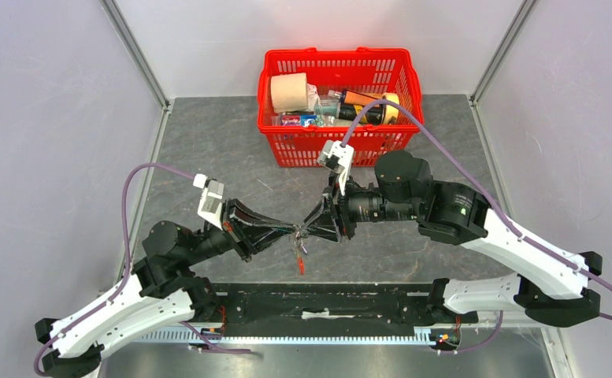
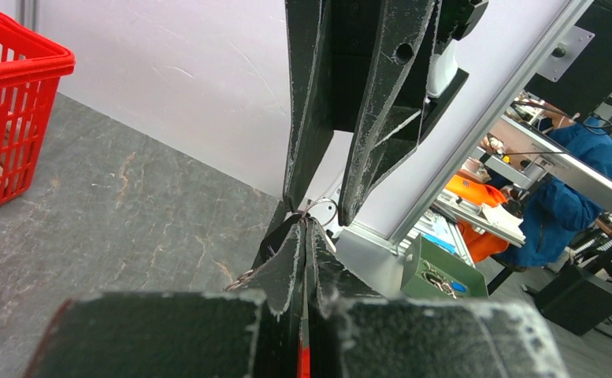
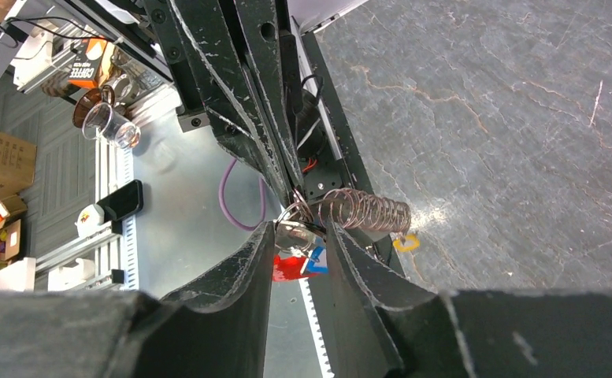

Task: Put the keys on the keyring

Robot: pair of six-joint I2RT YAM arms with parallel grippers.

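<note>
The keyring (image 1: 299, 256) is seen held up off the grey table (image 1: 208, 150), at the spot where the two sets of fingertips meet in front of the arm bases, well apart from the red basket (image 1: 338, 57) at the far side. It is made up of a copper-coloured coiled cord (image 3: 369, 211), wound like a spring and lying roughly level in the right wrist view, with a small brass-yellow clasp (image 3: 405, 242) at its outer end. A short red strap (image 3: 287, 269) is seen below the near end of the coil, hanging down in the top view, and a small blue tag (image 3: 317, 264) lies just beside the strap. Thin wire loops are gathered where the coil starts. The left gripper (image 2: 306, 227) is clenched, its fingers pressed flat together, and the wire end of the bundle is pinched at their tips. The right gripper (image 3: 301, 236) is brought in from the opposite side, tip to tip with the left one, its fingers standing partly apart. A flat, shiny key (image 3: 293, 233) is seen in the gap between them, just under the wire loops. Whether it is actually squeezed by those fingers or only framed by them cannot be told. The key's blade is hidden, and no black-headed key can be made out.
</note>
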